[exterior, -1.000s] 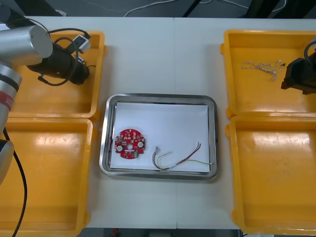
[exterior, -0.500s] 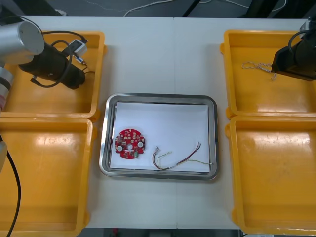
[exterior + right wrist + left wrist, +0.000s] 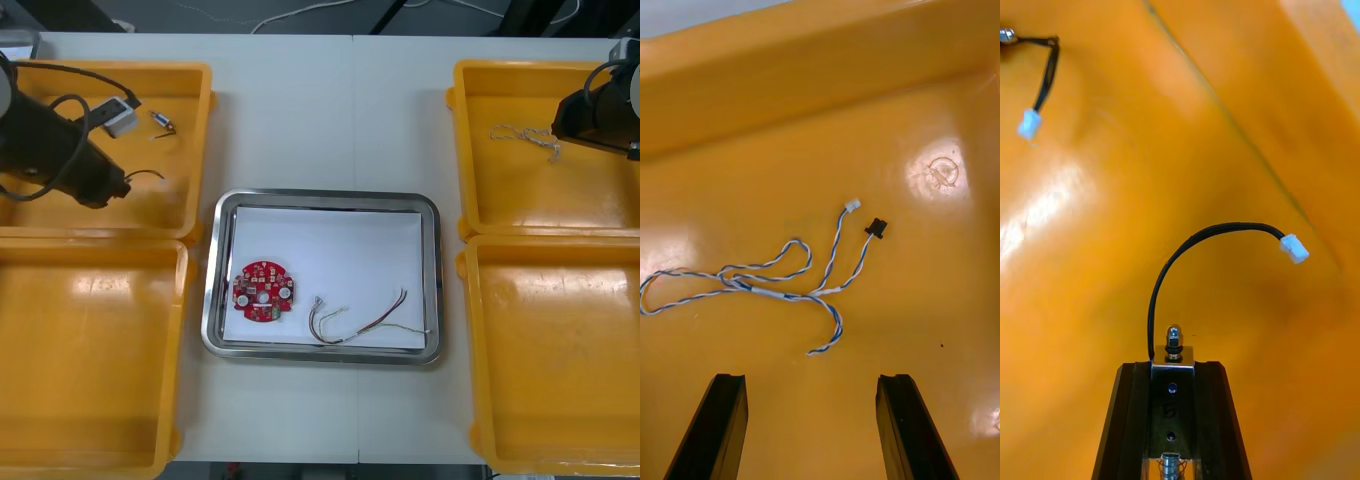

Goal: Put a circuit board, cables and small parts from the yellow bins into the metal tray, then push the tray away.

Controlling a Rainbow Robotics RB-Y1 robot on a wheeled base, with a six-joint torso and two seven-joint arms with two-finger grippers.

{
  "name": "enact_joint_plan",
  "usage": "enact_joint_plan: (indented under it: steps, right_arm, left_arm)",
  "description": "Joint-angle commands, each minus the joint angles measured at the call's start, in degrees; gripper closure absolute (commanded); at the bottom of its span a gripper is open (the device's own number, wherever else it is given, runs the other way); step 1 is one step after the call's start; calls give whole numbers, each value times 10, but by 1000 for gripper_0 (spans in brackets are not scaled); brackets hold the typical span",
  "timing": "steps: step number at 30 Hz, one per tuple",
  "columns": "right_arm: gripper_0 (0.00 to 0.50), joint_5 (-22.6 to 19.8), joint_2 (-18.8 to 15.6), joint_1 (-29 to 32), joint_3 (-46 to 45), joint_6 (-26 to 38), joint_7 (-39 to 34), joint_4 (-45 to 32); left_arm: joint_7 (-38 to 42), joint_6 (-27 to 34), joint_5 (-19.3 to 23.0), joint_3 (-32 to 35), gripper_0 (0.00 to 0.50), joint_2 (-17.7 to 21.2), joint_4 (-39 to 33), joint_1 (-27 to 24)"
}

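Now, your left hand (image 3: 1172,371) pinches a small metal part (image 3: 1173,341) whose trailing black cable (image 3: 1202,238) may snag the yellow bin (image 3: 160,212). Your right hand (image 3: 812,382) hangs wide.

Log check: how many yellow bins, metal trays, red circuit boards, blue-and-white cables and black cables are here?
yellow bins: 4
metal tray: 1
red circuit board: 1
blue-and-white cable: 1
black cables: 2, one running from the small metal part in the left gripper's shut jaws
Total: 9
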Motion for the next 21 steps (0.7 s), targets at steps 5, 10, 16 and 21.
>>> enact_joint_plan:
  steps: [5,10,16,21]
  right_arm:
    - [0,14,6,-43,12,-63,26,68]
    - [0,29,21,-46,12,-92,29,94]
    - [0,33,37,-46,12,-126,34,122]
    - [0,36,44,-45,13,-129,39,127]
  left_arm:
    - [269,158,-15,51,500,44,-225,28]
    - [360,158,7,50,500,42,-292,42]
    - [466,158,20,13,500,30,-363,70]
    - [564,158,3,-47,500,18,-414,78]
